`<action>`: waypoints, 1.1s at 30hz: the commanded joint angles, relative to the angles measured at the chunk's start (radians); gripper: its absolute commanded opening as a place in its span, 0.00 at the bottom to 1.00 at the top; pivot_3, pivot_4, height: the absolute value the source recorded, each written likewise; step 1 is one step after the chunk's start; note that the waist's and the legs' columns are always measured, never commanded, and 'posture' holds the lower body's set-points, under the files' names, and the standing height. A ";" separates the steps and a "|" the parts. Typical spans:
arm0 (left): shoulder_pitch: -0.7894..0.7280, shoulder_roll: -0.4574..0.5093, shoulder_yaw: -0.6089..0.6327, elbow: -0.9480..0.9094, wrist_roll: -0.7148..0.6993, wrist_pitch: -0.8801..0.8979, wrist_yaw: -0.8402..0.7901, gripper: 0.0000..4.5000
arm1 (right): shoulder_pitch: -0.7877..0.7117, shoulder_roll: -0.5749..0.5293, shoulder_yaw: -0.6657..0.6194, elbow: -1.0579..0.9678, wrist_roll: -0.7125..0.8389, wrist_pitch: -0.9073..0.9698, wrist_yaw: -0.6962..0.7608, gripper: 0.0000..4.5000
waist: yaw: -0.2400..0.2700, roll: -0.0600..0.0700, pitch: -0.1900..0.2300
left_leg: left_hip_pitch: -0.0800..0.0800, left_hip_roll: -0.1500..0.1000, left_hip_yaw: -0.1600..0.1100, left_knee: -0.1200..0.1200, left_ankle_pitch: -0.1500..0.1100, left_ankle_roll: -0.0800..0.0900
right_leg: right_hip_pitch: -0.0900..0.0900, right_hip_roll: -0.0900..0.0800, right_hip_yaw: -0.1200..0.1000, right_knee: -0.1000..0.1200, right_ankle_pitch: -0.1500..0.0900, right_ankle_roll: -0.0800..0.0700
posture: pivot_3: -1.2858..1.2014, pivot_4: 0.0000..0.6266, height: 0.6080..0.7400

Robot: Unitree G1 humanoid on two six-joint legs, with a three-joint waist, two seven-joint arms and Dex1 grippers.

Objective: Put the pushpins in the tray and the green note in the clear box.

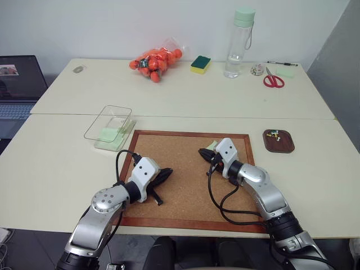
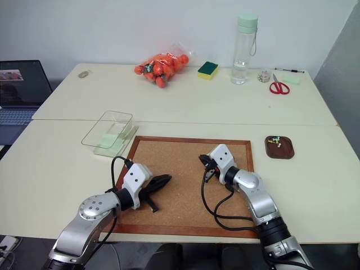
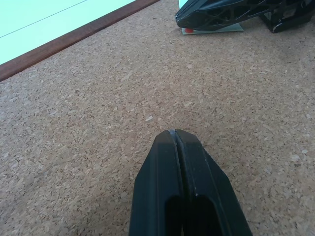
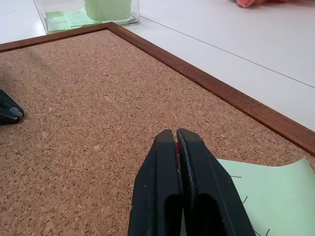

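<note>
Two cream tabletops (image 1: 67, 163) butted edge to edge. Lying on the near one, a large wood-framed corkboard (image 1: 185, 163). At the far left edge, an open dark laptop (image 1: 17, 84). On the far top, a bag of orange fruit (image 1: 154, 61), a tall clear bottle with a pale green cap (image 1: 241, 42), a yellow-and-green sponge (image 1: 200, 64) and red-handled scissors (image 1: 274, 80).

Just beyond the board's far left corner, a transparent shallow rectangular plastic box (image 1: 95, 126), pale green paper already lying inside. Well right of the board, apart from it, a small dark brown wooden tray (image 1: 284, 147) with a few mixed-colour pushpins (image 1: 273, 134) in its far left corner.

Over the board's left half, the left gripper (image 1: 167, 172), black fingers pressed together on nothing, tips low above the cork. Over the far middle of the board, the right gripper (image 1: 202, 152), fingers likewise closed tight, tips down at the edge of a small pale green square paper note (image 4: 266, 196) lying on the cork.

At those tips, against the note's edge, one tiny red pushpin (image 3: 188, 30); pinched or merely beside the fingers, impossible to tell.
</note>
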 commanded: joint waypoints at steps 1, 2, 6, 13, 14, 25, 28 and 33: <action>0.014 -0.001 -0.023 0.019 0.015 0.019 0.000 0.00 | -0.018 -0.012 -0.027 -0.068 0.007 -0.046 0.014 0.00 | 0.000 0.000 0.000 | 0.000 0.000 0.000 0.000 0.000 0.000 | 0.000 0.000 0.000 0.000 0.000 0.000 | 0.52 0.24 1.00; 0.014 -0.002 -0.023 0.019 0.015 0.019 0.000 0.00 | -0.018 -0.014 -0.026 -0.083 0.010 -0.049 0.019 0.00 | 0.001 0.000 0.000 | 0.000 0.000 0.000 0.000 0.000 0.000 | 0.000 0.000 0.000 0.000 0.000 0.000 | 0.52 0.24 1.00; 0.018 -0.003 -0.026 0.017 0.016 0.020 0.002 0.00 | -0.026 -0.024 -0.035 -0.141 0.029 -0.039 0.032 0.00 | 0.001 0.000 0.000 | -0.001 -0.001 0.000 0.000 0.000 0.000 | -0.001 0.000 0.000 0.000 0.000 0.000 | 0.52 0.24 1.00; 0.021 -0.004 -0.031 0.017 0.017 0.020 0.003 0.00 | -0.032 -0.035 -0.051 -0.178 0.042 -0.019 0.048 0.00 | 0.000 0.000 0.000 | -0.001 0.000 -0.001 0.000 0.000 0.000 | 0.000 0.000 0.000 0.000 0.000 0.000 | 0.52 0.24 1.00; 0.021 -0.005 -0.031 0.017 0.016 0.020 0.003 0.00 | -0.033 -0.038 -0.052 -0.182 0.044 -0.017 0.051 0.00 | 0.001 0.000 0.000 | -0.001 0.000 -0.001 0.000 0.000 0.000 | 0.000 0.000 0.000 0.000 0.000 0.000 | 0.52 0.24 1.00; -0.023 -0.003 0.028 0.005 -0.031 0.062 0.000 0.00 | -0.008 -0.115 -0.021 -0.260 0.052 -0.005 0.148 0.00 | 0.001 0.000 0.000 | -0.001 0.000 -0.001 0.000 0.000 0.000 | 0.000 0.000 -0.001 0.000 0.000 0.000 | 0.52 0.24 1.00; -0.049 -0.005 0.071 -0.008 -0.085 0.107 -0.004 0.04 | -0.009 -0.117 -0.017 -0.273 0.057 0.005 0.161 0.00 | -0.002 0.000 0.001 | -0.001 0.001 -0.001 0.000 0.000 0.000 | -0.001 0.000 -0.001 0.000 0.000 0.000 | 0.52 0.24 1.00; -0.096 -0.004 0.131 -0.043 -0.189 0.185 -0.024 0.21 | -0.012 -0.121 -0.015 -0.274 0.057 0.013 0.170 0.00 | -0.003 -0.002 0.001 | -0.002 0.001 -0.002 0.000 0.000 0.000 | -0.003 0.000 -0.001 0.000 0.000 0.000 | 0.52 0.24 1.00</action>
